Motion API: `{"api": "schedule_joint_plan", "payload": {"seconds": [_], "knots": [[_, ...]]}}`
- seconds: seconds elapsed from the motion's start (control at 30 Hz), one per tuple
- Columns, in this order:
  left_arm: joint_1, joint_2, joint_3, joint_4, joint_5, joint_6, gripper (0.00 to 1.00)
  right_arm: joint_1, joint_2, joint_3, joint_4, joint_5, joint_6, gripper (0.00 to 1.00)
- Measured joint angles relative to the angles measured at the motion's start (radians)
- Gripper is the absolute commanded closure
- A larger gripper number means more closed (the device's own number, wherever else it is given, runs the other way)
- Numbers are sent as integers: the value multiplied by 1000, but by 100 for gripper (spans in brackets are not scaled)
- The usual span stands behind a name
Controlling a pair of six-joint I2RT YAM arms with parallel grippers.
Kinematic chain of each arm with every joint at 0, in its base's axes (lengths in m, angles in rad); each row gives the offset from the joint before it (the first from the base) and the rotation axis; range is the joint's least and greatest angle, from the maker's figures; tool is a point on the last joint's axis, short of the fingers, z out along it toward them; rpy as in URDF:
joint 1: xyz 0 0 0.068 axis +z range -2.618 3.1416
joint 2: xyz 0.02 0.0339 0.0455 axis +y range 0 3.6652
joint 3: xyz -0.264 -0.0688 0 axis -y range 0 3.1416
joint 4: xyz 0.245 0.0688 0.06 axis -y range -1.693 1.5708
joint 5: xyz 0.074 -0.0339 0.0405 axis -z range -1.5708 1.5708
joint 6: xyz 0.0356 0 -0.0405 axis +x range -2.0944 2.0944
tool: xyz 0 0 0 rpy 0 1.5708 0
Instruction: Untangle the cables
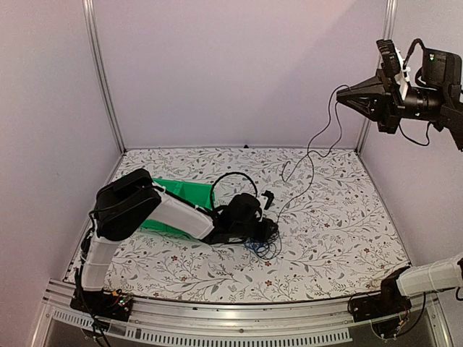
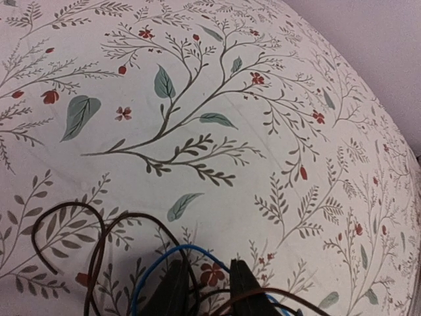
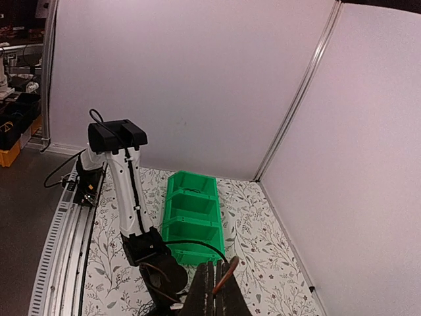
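A white cloth printed with grey-green leaves and small red flowers is spread over the table, which is enclosed at the left, far and right by plain pale wall panels joined by slim aluminium corner posts. A slotted aluminium rail is fixed along the near edge. A green plastic bin with three compartments is set on the left part of the cloth. A snarl of thin blue and black cables is seen near the middle of the table, just right of the bin. The left gripper is lowered onto it, its fingers a little apart with strands crossing at their base; whether one is pinched cannot be told. The right gripper is raised high at the far right, pressed together on a thin black cable, which hangs down to the cloth.
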Motion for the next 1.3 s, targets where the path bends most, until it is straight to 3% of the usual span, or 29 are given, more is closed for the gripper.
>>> {"api": "schedule_joint_plan", "payload": {"seconds": [0.1,0.3,0.47,0.6,0.9,1.1,1.3], "knots": [[0,0,0,-5,1,2,77,-9,62,68,-60,61,2,100],[0,0,0,-6,6,5,77,-43,172,595,-89,177,-19,100],[0,0,-9,-1,23,5,75,-48,129,716,-51,212,-36,100],[1,-1,-19,15,26,6,74,-48,97,607,-35,214,-46,100],[-1,-89,-64,-3,28,27,65,-55,60,27,-30,238,-68,100],[-8,-237,-72,-6,5,42,59,-55,-67,-320,10,220,-73,100],[-10,-323,-72,-6,-41,58,56,-55,-120,-510,66,200,-85,100]]}}
